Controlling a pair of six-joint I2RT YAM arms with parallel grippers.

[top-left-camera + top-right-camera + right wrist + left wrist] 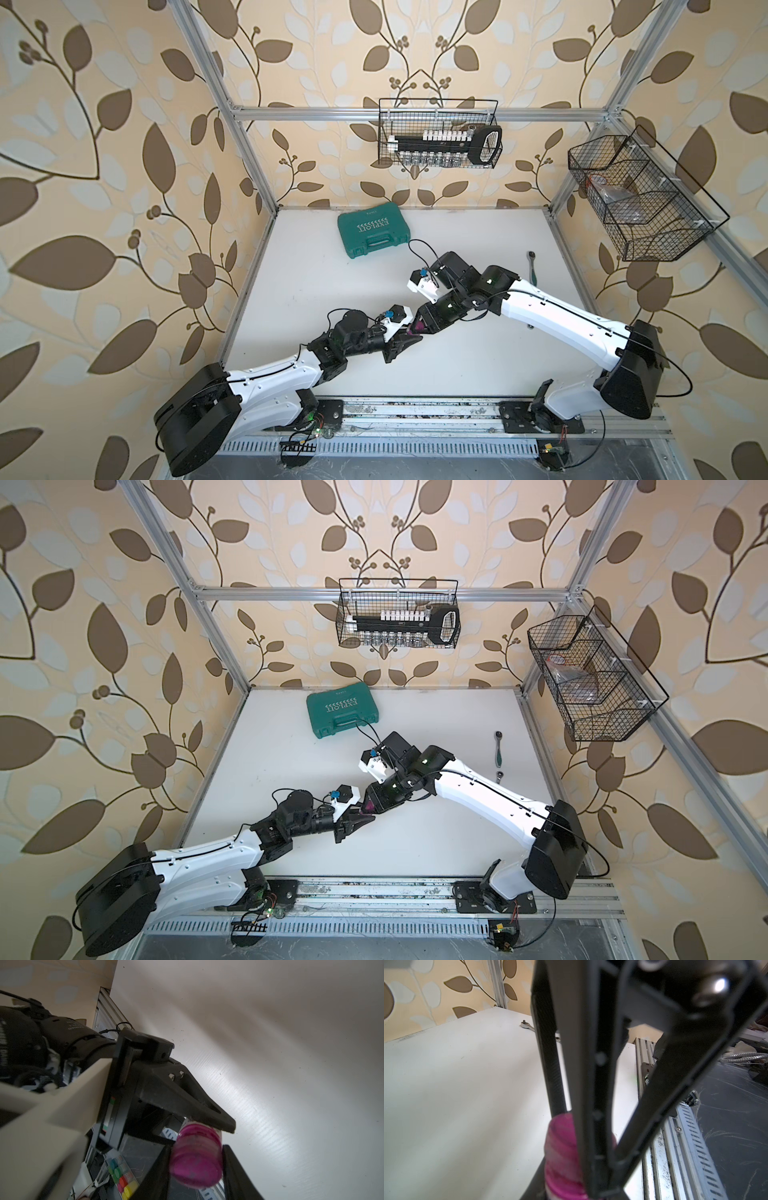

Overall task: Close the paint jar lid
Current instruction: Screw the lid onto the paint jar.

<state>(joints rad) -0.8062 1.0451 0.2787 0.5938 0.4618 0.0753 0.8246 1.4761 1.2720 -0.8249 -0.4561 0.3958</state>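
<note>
The paint jar (195,1159), a small magenta cylinder, hangs above the middle of the white table (291,291), between my two grippers. It shows as a speck of pink in both top views (417,327) (368,807). My right gripper (196,1169) has a black finger close against each side of the jar, whose lid faces the right wrist camera. My left gripper (409,338) comes from the opposite side and is shut on the jar's other end. In the left wrist view the right gripper's fingers (591,1064) cover much of the jar (560,1147).
A green tool case (372,232) lies at the back of the table and a ratchet wrench (533,268) at the right. Two wire baskets (436,133) (636,199) hang on the frame. A set of coloured paint pots (122,1178) lies below the table's front edge.
</note>
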